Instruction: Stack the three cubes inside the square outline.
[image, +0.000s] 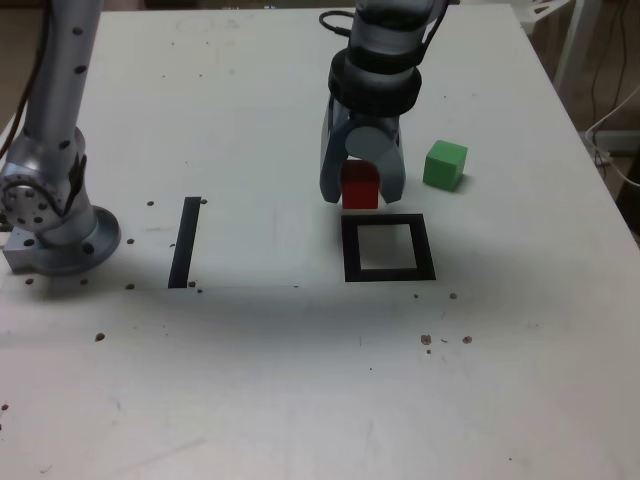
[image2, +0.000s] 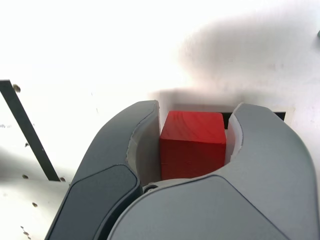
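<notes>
My gripper (image: 361, 195) is shut on the red cube (image: 360, 184), with one grey finger on each side of it. In the wrist view the red cube (image2: 192, 142) fills the gap between the fingers of the gripper (image2: 197, 111). The cube is just behind the far edge of the square outline (image: 388, 248), held a little above the table. A sliver of the square outline (image2: 279, 115) shows past the cube in the wrist view. The green cube (image: 445, 165) stands on the table to the exterior view's right of the gripper, apart from it.
A straight black strip (image: 185, 243) lies on the white table at the exterior view's left; the wrist view also shows the strip (image2: 27, 132). The arm's base (image: 55, 225) stands at the left edge. Small dark specks dot the table (image: 300, 380).
</notes>
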